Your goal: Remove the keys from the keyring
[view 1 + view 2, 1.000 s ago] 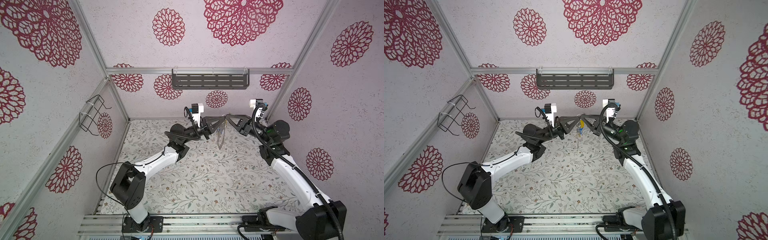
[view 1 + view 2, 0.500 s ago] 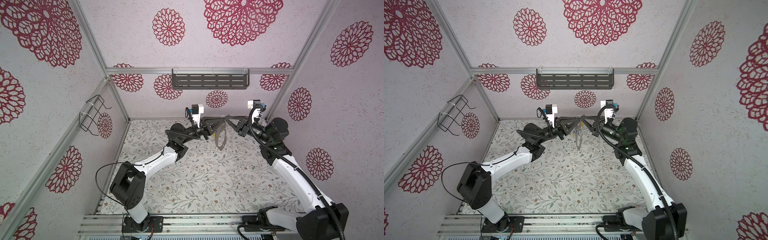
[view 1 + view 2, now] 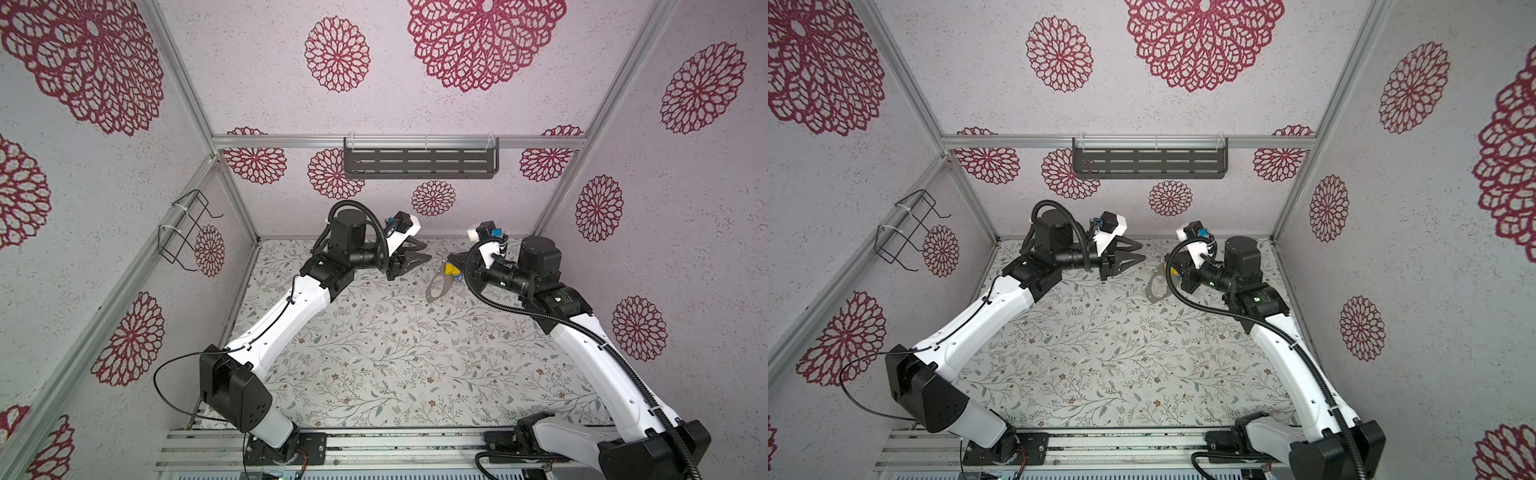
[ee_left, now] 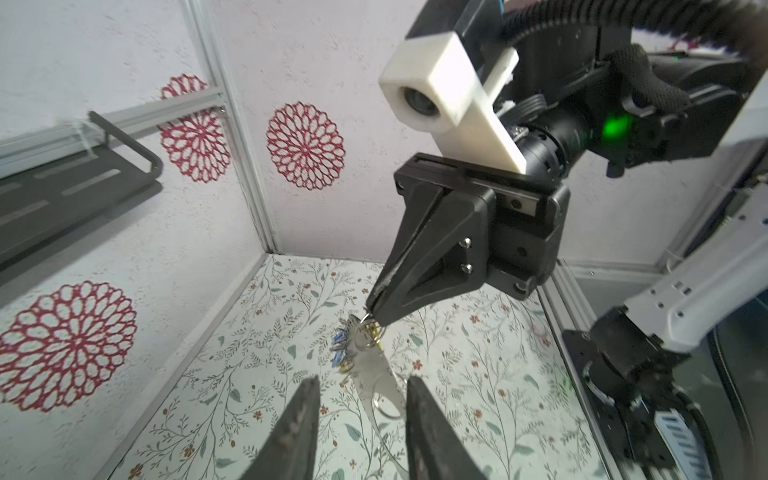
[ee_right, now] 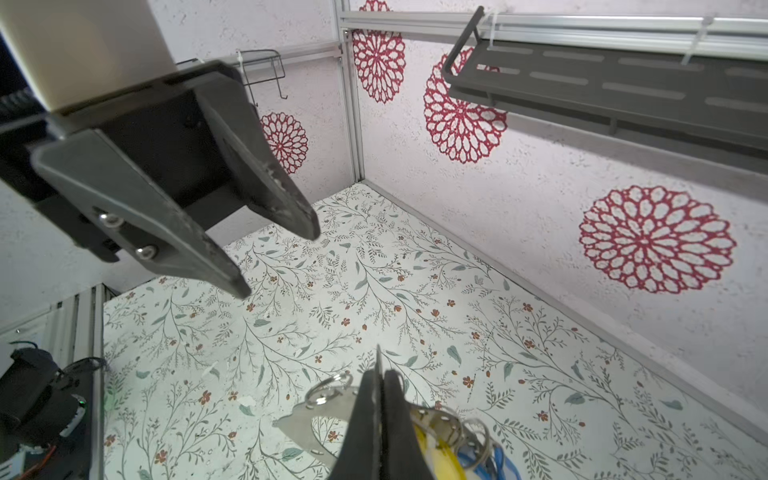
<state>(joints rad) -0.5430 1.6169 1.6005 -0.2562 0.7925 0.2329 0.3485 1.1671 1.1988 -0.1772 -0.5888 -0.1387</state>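
Right jaws were pressed together with no gap showing, pinching the upper end of the keyring (image 4: 370, 368) and holding it in the air above the floral-patterned desk (image 3: 374, 353). Left jaws stood partly open, a clear gap between the two fingers and nothing in them. In both top views they pointed across the middle toward the right jaws and sat apart from the keyring, touching neither it nor the keys (image 5: 434, 451).

The keyring, a thin grey metal plate with a wide opening in its middle, hung by its top end, so its long axis ran downward from the right jaws. In a top view (image 3: 439, 280) it did not hang straight: the free lower end slanted down and away from the right jaws, toward the left side of the scene, clear of the desk. The left wrist view caught the plate at a steep angle, its flat face half turned away.

The keys were bunched at the held upper end, just beside the right jaws. Yellow and blue tags showed there in a top view (image 3: 450, 270), strung on small wire rings (image 5: 451, 419). The tags overlapped, so their number could not be told.
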